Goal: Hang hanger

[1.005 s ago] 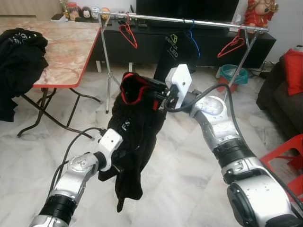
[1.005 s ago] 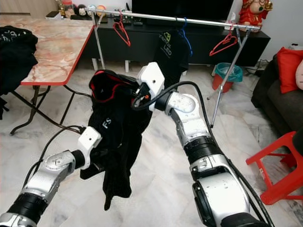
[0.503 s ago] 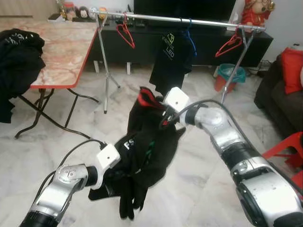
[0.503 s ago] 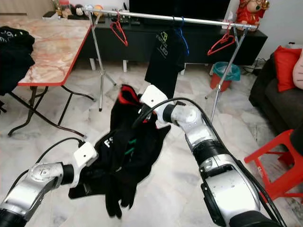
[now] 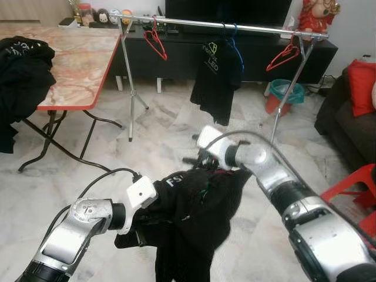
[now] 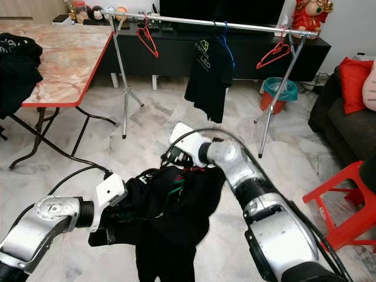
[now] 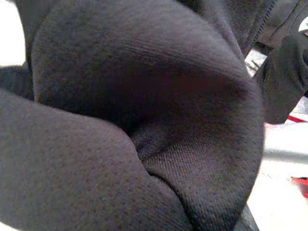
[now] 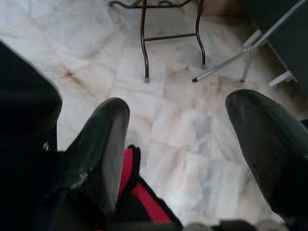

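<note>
Black fabric garment [image 5: 200, 205] is held low between both arms
Right hand [image 8: 175, 144] is spread open beside the garment's red-lined collar [image 8: 137, 185]; left hand's [image 5: 141, 220] grip cannot be told, being buried in cloth

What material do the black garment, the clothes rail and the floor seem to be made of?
Black garment: looks like a knitted synthetic fabric, matte; the left wrist view shows a fine mesh weave.
Clothes rail: probably metal, polished; it is silver with bright highlights.
Floor: seems to be marble or marble-look tile, glossy; pale with grey veins and visible joints.
</note>
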Robot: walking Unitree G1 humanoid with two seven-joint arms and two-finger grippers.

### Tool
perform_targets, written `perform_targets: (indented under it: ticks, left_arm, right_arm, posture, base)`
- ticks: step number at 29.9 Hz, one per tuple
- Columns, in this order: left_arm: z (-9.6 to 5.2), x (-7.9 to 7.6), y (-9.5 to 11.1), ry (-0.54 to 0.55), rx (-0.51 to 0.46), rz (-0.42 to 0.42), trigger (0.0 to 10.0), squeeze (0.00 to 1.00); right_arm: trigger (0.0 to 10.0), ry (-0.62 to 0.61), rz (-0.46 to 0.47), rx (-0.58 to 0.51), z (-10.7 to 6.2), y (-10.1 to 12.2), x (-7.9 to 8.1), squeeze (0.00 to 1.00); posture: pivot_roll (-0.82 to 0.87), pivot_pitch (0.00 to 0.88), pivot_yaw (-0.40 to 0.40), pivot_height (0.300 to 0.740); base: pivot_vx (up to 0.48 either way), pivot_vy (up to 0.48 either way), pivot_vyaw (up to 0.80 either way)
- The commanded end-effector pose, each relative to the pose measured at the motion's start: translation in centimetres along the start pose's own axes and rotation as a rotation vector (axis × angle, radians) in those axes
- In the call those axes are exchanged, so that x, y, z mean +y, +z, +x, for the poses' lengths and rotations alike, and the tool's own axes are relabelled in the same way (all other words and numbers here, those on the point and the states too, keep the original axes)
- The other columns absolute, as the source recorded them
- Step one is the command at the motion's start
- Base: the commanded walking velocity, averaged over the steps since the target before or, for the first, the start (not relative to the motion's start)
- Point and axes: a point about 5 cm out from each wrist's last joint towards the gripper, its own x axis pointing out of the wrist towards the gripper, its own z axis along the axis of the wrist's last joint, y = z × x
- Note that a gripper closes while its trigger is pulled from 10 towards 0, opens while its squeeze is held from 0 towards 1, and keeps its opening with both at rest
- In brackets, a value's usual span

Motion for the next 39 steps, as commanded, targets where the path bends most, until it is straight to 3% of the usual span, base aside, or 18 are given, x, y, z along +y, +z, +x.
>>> perform_targets:
  ticks: [1,3,6,8,9,11,14,17,19,20,22,25,30,33,35,39]
  left_arm:
    - [0.3,0.0,1.4,0.006,-0.028,0.057,0.0,0.0]
    - [0.4,-0.1,0.7,0.02,0.007,0.056,0.0,0.0]
    - [0.6,-0.1,0.2,0.05,0.012,0.049,0.0,0.0]
    - [0.6,-0.1,0.2,0.05,0.012,0.047,0.0,0.0]
    - [0.6,-0.1,0.1,0.056,0.018,0.047,0.0,0.0]
    - [0.6,-0.1,0.1,0.058,0.021,0.047,0.0,0.0]
    - [0.6,0.0,-0.2,0.067,0.033,0.049,0.0,0.0]
    - [0.4,0.3,-0.4,0.092,0.042,0.053,0.0,0.0]
    - [0.0,0.5,-0.5,0.105,0.045,0.053,0.0,0.0]
    - [-0.4,0.7,-0.7,0.115,0.053,0.056,0.0,0.0]
    - [-0.8,0.8,-0.9,0.12,0.057,0.05,0.0,0.0]
    - [-1.2,1.0,-1.1,0.128,0.071,0.051,0.0,0.0]
    - [-2.0,1.2,-1.3,0.12,0.074,0.046,0.0,0.0]
    - [-2.1,1.1,-0.9,0.093,0.052,0.041,0.0,0.0]
    - [-2.5,0.7,0.1,0.011,0.022,0.028,0.0,0.0]
    - [-2.9,0.3,0.8,-0.068,0.032,0.032,0.0,0.0]
  right_arm:
    - [10.0,-0.066,0.08,-0.044,-0.7,-0.4,-0.8,0.0]
    - [10.0,-0.144,0.187,-0.152,-1.8,-0.1,-2.1,0.0]
    - [10.0,-0.232,0.256,-0.235,-3.2,-0.2,-3.5,0.0]
    - [10.0,-0.229,0.268,-0.244,-3.4,-0.3,-3.6,0.0]
    - [10.0,-0.31,0.282,-0.265,-4.4,-0.6,-4.5,0.0]
    - [10.0,-0.335,0.284,-0.272,-4.7,-0.7,-4.8,0.0]
    - [10.0,-0.287,0.308,-0.365,-5.8,-0.5,-4.9,0.0]
    - [10.0,-0.135,0.215,-0.376,-6.7,-0.9,-4.0,0.0]
    - [10.0,-0.086,0.143,-0.295,-7.5,-1.8,-3.9,0.0]
    - [10.0,-0.099,0.056,-0.161,-8.4,-3.1,-4.2,0.0]
    - [10.0,-0.093,-0.015,-0.056,-9.2,-4.2,-4.3,0.0]
    - [10.0,-0.059,-0.047,-0.027,-10.1,-4.6,-4.4,0.0]
    - [10.0,0.102,-0.228,0.089,-11.3,-5.6,-3.1,0.0]
    - [10.0,0.143,-0.251,0.099,-11.2,-5.8,-2.7,0.0]
    - [10.0,0.221,-0.259,0.09,-10.8,-5.9,-1.8,0.0]
    - [10.0,0.236,-0.253,0.051,-10.2,-5.5,-1.6,0.0]
  posture:
    - [0.08,0.0,-0.085,0.74]
    - [0.08,0.0,-0.087,0.74]
    - [0.08,0.0,-0.088,0.74]
    - [0.08,0.0,-0.088,0.74]
    - [0.08,0.0,-0.084,0.74]
    - [0.08,0.0,-0.084,0.74]
    - [0.08,0.0,-0.083,0.74]
    - [0.07,0.0,-0.082,0.74]
    - [0.08,0.0,-0.082,0.74]
    - [0.07,0.0,-0.08,0.74]
    - [0.07,0.0,-0.08,0.74]
    - [0.07,0.0,-0.08,0.74]
    - [0.06,0.0,-0.076,0.74]
    - [0.06,0.0,-0.074,0.74]
    - [0.06,0.0,-0.07,0.74]
    - [0.07,0.0,-0.067,0.74]
  base:
    - [0.0,0.0,0.0]
    - [0.0,0.0,0.0]
    - [0.0,0.0,0.0]
    - [0.0,0.0,0.0]
    - [0.0,0.0,0.0]
    - [0.0,0.0,0.0]
    - [0.0,0.0,0.0]
    - [0.0,0.0,0.0]
    - [0.0,0.0,0.0]
    - [0.0,0.0,0.0]
    - [0.0,0.0,0.0]
    - [0.0,0.0,0.0]
    - [0.0,0.0,0.0]
    - [0.0,0.0,0.0]
    - [0.0,0.0,0.0]
    - [0.0,0.0,0.0]
